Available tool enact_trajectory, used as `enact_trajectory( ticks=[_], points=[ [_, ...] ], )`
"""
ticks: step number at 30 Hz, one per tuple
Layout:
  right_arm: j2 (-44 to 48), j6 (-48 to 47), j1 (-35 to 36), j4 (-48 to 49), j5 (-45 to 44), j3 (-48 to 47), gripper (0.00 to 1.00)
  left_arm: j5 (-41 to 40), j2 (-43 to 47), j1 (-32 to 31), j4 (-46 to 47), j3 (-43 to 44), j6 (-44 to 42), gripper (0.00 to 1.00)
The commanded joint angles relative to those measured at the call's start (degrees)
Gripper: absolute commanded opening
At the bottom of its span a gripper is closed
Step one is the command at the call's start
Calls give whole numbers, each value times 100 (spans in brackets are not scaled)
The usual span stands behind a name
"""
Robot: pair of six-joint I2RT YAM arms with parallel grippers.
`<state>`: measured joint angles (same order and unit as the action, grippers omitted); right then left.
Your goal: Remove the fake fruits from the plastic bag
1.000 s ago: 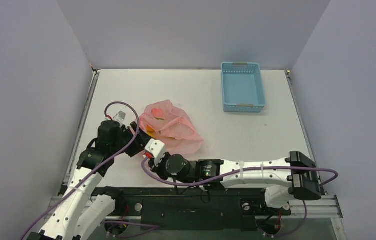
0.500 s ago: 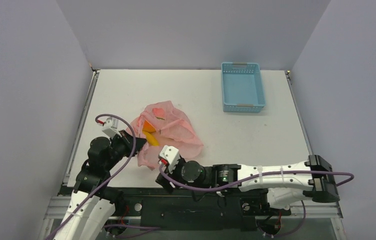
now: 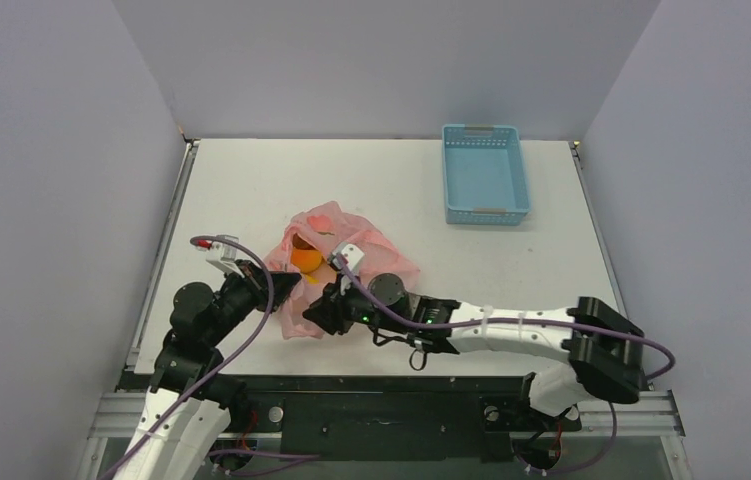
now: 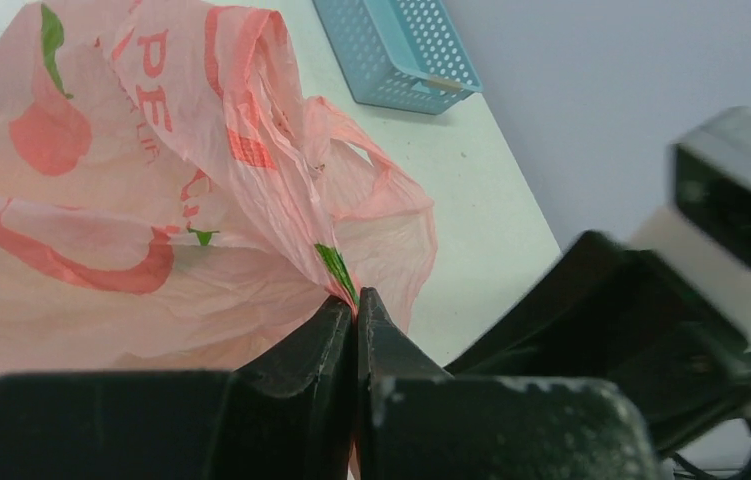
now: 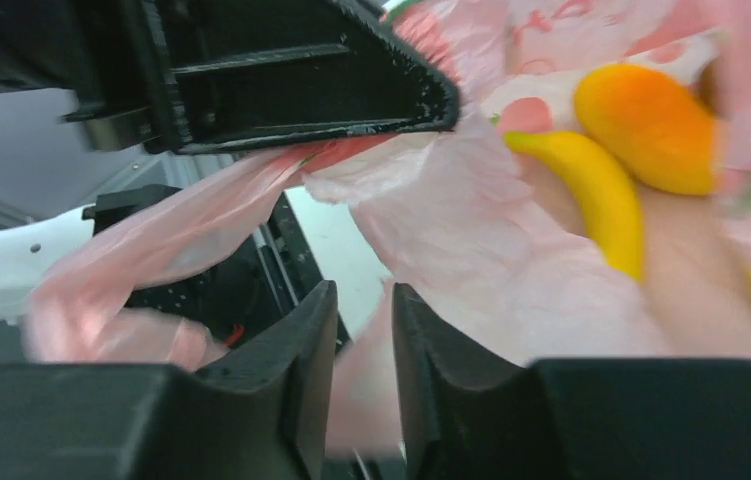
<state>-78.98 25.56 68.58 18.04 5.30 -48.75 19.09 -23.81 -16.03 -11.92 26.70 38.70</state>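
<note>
The pink plastic bag lies crumpled at the table's near left. My left gripper is shut on a fold of its edge, the jaws pressed together on the film. My right gripper is at the bag's near edge. Its jaws stand a little apart with blurred pink film hanging in the gap. Through the bag's mouth I see a yellow banana and an orange-yellow mango-like fruit, which also shows from above. A brown round fruit shows partly behind the mango-like one.
A light-blue slotted basket stands at the back right, also visible in the left wrist view. The two grippers are close together at the bag's near-left edge. The left gripper's black body fills the top of the right wrist view.
My left gripper shut on the bag's edge and rose a little. My right arm pulled back, then came forward to the bag with jaws parted. The orange fruit now shows.
</note>
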Motion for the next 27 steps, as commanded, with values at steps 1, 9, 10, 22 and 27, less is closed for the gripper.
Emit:
enact_trajectory(
  ticks=[1,9,10,22,27],
  points=[
    [-1135,444,68,1508,814,-390,19,242,274,25,681,-42,-51,0],
    [-2743,972,290,2430,209,-305,0,138,454,32,655,-129,-25,0],
    [-2626,988,258,2414,152,-246,0,79,485,37,480,-134,-17,0],
    [-375,641,-102,632,-444,326,42,-879,960,30,-1489,294,210,3],
    [253,497,-307,-3,-687,401,54,-1263,560,29,-2265,778,332,44]
  ],
)
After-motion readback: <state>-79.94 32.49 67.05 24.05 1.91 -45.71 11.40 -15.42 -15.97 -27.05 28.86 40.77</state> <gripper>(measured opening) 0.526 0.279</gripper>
